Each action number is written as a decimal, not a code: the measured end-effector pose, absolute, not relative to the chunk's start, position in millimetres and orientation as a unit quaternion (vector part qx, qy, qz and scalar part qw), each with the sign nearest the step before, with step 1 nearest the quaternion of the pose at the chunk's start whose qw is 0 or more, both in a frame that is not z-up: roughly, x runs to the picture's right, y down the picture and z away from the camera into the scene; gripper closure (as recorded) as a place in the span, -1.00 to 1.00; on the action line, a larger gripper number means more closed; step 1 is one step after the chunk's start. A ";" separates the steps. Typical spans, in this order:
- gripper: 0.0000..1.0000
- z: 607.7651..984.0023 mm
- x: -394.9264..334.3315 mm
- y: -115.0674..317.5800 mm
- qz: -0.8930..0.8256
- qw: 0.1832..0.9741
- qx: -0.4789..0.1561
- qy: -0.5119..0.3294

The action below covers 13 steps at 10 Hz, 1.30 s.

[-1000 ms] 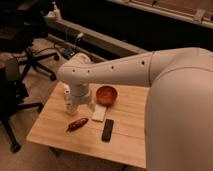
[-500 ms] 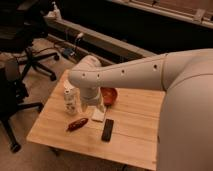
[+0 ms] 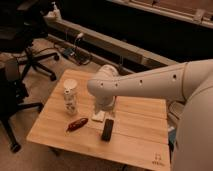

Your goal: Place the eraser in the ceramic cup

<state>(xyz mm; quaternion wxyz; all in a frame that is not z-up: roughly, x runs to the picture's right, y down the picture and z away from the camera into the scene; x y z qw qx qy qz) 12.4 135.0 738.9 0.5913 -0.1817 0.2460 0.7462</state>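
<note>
Dim workshop floor with a black office chair (image 3: 31, 59) and a long bench rail lies well behind the claw. Below the claw spreads a pale wooden desk (image 3: 55, 131) carrying everything else. A thick white arm (image 3: 150, 82) reaches in from the picture's right and bends down over the middle of the desk. The claw (image 3: 103, 106) hangs at its end, mostly hidden by the wrist, but it is partly open.

The ceramic cup (image 3: 70, 97) stands upright to the picture's left of the claw, apart from it. The eraser (image 3: 107, 129) lies flat on the desk just in front of the claw, toward the camera, ungrasped. A white pad (image 3: 98, 116) sits directly beneath the claw, beside the eraser. A small red pepper-like item (image 3: 77, 124) lies in front of the claw and to the picture's left, near the cup's base.
</note>
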 end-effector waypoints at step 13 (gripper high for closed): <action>-0.30 823.5 26.3 196.0 0.754 0.558 -0.195 0.288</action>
